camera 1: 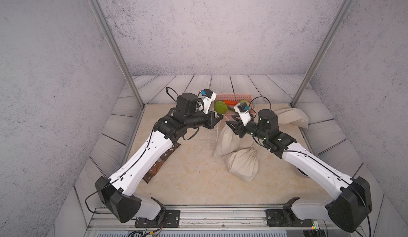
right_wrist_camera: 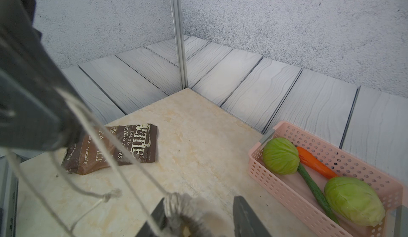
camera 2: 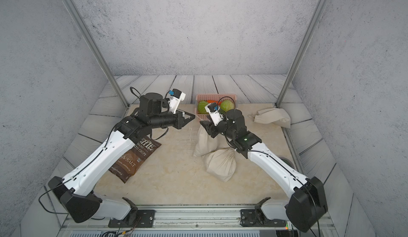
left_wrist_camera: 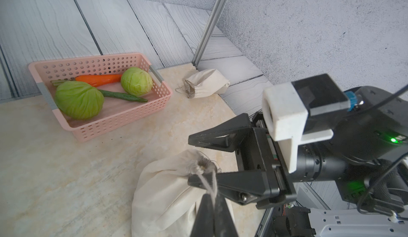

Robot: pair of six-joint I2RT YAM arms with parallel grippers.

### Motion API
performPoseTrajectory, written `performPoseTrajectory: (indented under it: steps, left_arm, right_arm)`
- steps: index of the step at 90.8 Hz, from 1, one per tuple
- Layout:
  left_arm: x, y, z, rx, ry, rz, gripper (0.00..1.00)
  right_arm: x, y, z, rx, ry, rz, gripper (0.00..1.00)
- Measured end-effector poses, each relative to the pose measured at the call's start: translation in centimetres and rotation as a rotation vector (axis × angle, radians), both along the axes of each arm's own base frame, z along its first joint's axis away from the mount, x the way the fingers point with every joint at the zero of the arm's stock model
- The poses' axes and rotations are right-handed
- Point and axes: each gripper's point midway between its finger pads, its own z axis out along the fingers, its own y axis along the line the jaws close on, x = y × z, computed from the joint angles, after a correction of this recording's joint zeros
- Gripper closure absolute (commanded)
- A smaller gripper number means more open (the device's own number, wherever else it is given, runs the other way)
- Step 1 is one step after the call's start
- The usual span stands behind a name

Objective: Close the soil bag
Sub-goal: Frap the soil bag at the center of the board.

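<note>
White shells are meeting black joints behind the black left claw and right claw, white camera blocks sitting above, cables trailing behind.

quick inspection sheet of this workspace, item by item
surface: beige marble-look table, no spills seen
job's things: soil bag, neck gathered; drawstring runs to the left hand
clutter: chip bag; pink basket holding vegetables; second cloth bag against the soil bag; third cloth bag by the far post
hands: left hand shut on the drawstring; right hand open, jaws either side of the bag neck
cables: black arm cables, one loops beside the left base
surroundings: grey walls, plank border, metal posts
</note>
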Motion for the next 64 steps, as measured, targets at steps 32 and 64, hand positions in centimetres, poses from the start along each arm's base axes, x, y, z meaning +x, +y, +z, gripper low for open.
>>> performPoseTrajectory:
  steps: [32, 64]
  left_arm:
    - [0.2, -0.2, -0.3, 0.005, 0.007, -0.002, 1.00]
    - [1.2, 2.1, -1.5, 0.059, 0.035, 0.081, 1.00]
  right_arm:
    - [-0.4, 2.8, 2.7, 0.039, -0.049, 0.035, 0.55]
    - [2.0, 2.3, 0.1, -0.070, -0.025, -0.061, 0.90]
